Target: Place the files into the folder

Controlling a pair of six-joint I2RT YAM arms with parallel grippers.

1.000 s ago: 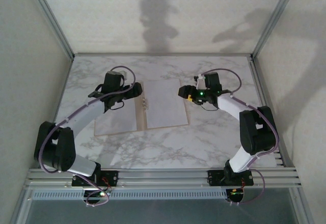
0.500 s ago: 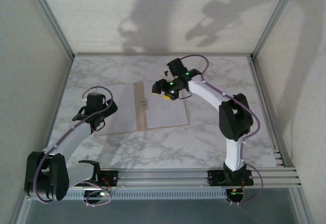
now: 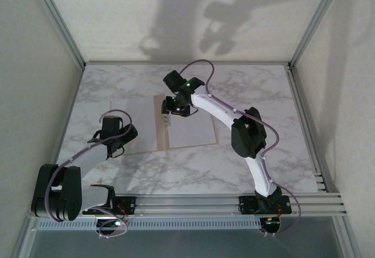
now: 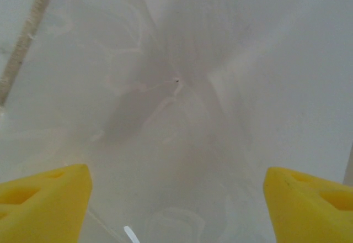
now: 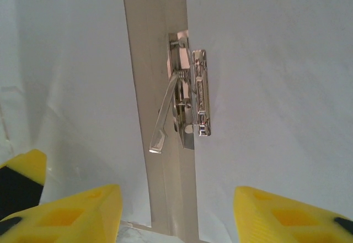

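Your right pincer (image 5: 175, 212) stands partly open. Its yellow fingertips (image 5: 83, 215) are spread apart and grip nothing. In the right wrist view, the tan crease strip (image 5: 154, 61) of the folder (image 3: 162, 136) runs toward 12 o'clock from the gap between the tips and lies below them. The metal clip (image 5: 194, 96) sits on that strip just ahead of the pincer, with its thin lever (image 5: 161, 124) tilted up off the strip toward 7 o'clock. The white files (image 5: 265, 61) lie flat on both sides of the strip, one sheet at 3 o'clock and one at 9 o'clock.

From the top camera, you see this pincer over the far part of the crease, at about 12 o'clock from the folder's middle. Your right arm reaches to it across the desk (image 3: 269, 88) from 4 o'clock.

Your left pincer (image 4: 175, 199) is spread wide and empty, with one yellow tip at each lower corner of its wrist view. A plain white sheet lies under it, blurred, and you cannot tell whether the tips touch it. A thin tan edge crosses that view at 10 o'clock.

From the top camera, the left pincer sits at the folder's near left corner, at about 8 o'clock from its middle and well apart from the right pincer. The folder lies open and flat on the marble desk, a little left of centre, with the files resting on its halves.
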